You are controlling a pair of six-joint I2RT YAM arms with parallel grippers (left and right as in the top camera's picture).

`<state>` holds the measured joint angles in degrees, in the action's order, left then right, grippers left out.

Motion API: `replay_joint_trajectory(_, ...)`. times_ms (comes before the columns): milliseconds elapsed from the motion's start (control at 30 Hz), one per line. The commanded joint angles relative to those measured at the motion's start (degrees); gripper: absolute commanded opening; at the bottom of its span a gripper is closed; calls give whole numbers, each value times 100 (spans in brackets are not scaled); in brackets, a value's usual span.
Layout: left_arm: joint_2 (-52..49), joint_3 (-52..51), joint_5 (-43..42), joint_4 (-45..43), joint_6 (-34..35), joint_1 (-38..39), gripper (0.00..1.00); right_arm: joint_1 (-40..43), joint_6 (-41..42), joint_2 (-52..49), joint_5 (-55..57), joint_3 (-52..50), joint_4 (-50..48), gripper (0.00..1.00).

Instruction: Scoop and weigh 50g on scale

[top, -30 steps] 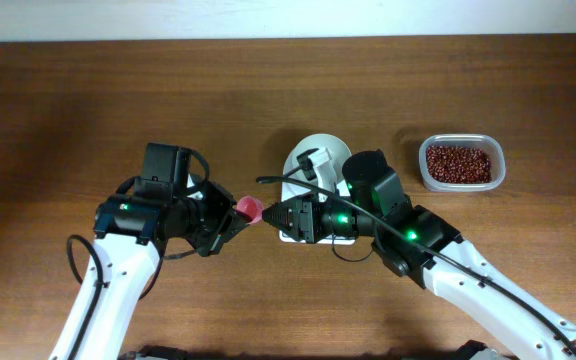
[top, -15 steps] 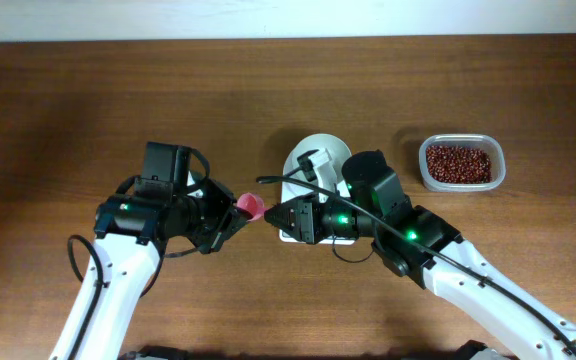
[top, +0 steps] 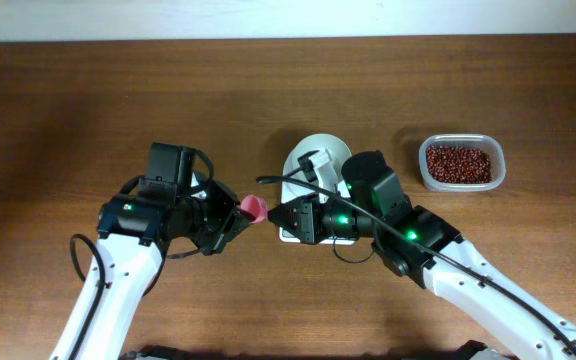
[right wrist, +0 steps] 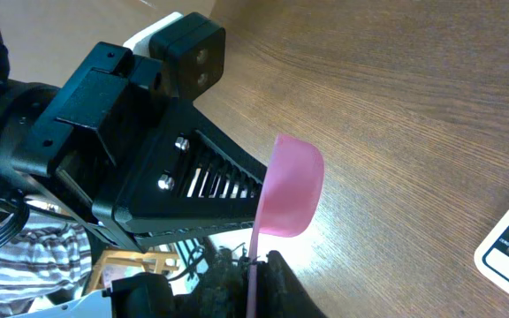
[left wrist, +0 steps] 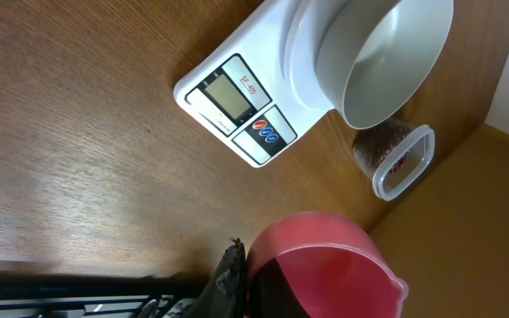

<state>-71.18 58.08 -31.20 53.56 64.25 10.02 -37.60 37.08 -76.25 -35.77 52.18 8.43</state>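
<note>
**Overhead view.** The left gripper (top: 234, 220) and right gripper (top: 274, 213) meet tip to tip at frame centre on a pink scoop (top: 254, 208). The left jaws are closed on the scoop. In the right wrist view the handle runs down between the right fingers (right wrist: 281, 281), which are still closing on it. The scale (top: 289, 234), carrying a white bowl (top: 320, 152), sits just right of centre, partly under the right arm. A tub of red beans (top: 460, 163) stands at the right of the table (top: 88, 90).

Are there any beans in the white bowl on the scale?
No, the bowl shows only its bare white inside in the left wrist view.
</note>
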Motion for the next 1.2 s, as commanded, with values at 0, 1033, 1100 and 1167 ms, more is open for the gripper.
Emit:
replay_joint_trajectory(0, -17, 46, 103, 13, -96, 37, 3, -37, -66, -42, -2, 22, -24, 10)
replay_joint_trajectory(1033, -4, 734, -44, -671, -4999, -1458, 99, -22, -511, 1926, 2315, 22, 3521, 4)
replay_joint_trajectory(1100, -4, 1432, -55, -256, -5746, -1451, 99, -22, -470, 2173, 2618, 22, 3644, 4)
replay_joint_trajectory(1167, 4, 1963, -55, 258, -6408, -1440, 99, -22, -468, 2356, 2881, 22, 3713, 4)
